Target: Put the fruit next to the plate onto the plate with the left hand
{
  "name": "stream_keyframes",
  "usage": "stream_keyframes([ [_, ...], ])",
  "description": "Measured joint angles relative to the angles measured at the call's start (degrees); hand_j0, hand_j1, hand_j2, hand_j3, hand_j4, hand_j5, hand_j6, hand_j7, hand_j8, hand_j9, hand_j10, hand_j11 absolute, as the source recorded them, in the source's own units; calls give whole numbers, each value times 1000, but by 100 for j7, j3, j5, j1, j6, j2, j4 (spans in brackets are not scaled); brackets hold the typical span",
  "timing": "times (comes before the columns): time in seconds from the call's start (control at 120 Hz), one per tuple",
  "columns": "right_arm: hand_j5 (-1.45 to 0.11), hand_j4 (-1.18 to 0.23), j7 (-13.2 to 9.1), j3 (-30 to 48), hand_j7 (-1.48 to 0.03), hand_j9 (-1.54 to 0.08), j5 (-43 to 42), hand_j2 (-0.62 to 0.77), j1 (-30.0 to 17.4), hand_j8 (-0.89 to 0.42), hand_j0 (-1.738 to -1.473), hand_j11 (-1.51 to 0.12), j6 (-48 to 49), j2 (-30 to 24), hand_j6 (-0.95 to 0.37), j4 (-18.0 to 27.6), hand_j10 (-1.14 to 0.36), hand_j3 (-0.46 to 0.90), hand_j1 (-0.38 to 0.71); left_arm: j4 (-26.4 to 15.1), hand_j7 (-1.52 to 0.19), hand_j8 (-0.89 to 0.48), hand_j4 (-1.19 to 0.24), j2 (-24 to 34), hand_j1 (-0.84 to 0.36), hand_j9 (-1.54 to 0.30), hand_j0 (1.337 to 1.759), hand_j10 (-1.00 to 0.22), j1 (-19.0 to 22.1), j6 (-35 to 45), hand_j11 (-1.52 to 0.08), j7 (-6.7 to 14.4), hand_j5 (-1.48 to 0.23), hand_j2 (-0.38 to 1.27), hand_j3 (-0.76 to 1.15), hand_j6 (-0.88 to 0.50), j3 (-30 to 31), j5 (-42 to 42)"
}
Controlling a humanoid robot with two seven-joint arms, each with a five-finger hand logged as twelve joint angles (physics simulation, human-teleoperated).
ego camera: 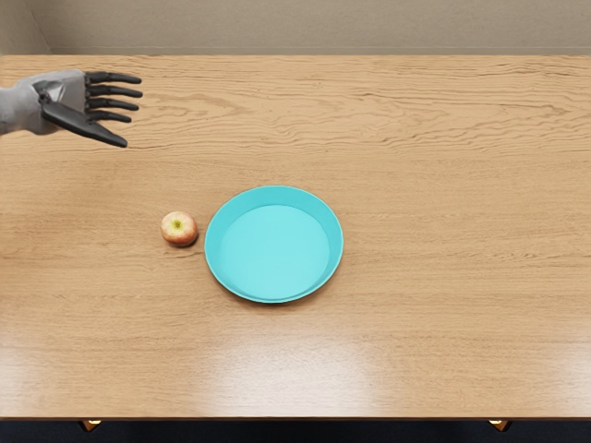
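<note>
Small round red-yellow apple set, by size. Wide light wooden bench, carrying all. Round turquoise plate, mid-bench. Grey left hand, far left, well apart from apple; black fingers spread, grasping nothing. Apple: on bench, just beside plate's left rim.

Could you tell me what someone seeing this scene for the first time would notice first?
The eye goes first to the bright turquoise plate near the middle of the wooden table, with nothing on it. Just to its left lies a small red-and-yellow apple, close to the rim. At the upper left, the left hand reaches in with its dark fingers spread, well away from the apple and holding nothing.
</note>
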Motion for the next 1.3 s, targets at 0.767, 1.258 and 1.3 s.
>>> stream_keyframes([
  [0.767,-50,-39,0,-17,-50,-50,2,-7,-107,-39,-1658,-50,0,0,-39,-14,-39,0,-303,-3546,-320,-249,-249,1876,56,-320,1658,-248,-2589,6,-320,328,-320,52,0,-249,2577,476],
  [1.258,-50,-39,0,-17,-50,-50,2,-7,-108,-39,-1658,-50,0,0,-39,-14,-39,0,-303,-4858,-321,-247,-247,-2279,53,-321,1658,-247,-6127,4731,-321,-107,-321,50,0,-247,8858,-3298],
  [1.3,-50,-39,0,-18,-50,-50,2,-7,-108,-39,-1658,-50,0,0,-39,-14,-39,0,-303,-4933,-321,-247,-247,-2438,53,-321,1658,-247,-6143,5072,-321,-111,-321,50,0,-247,9003,-3505],
])
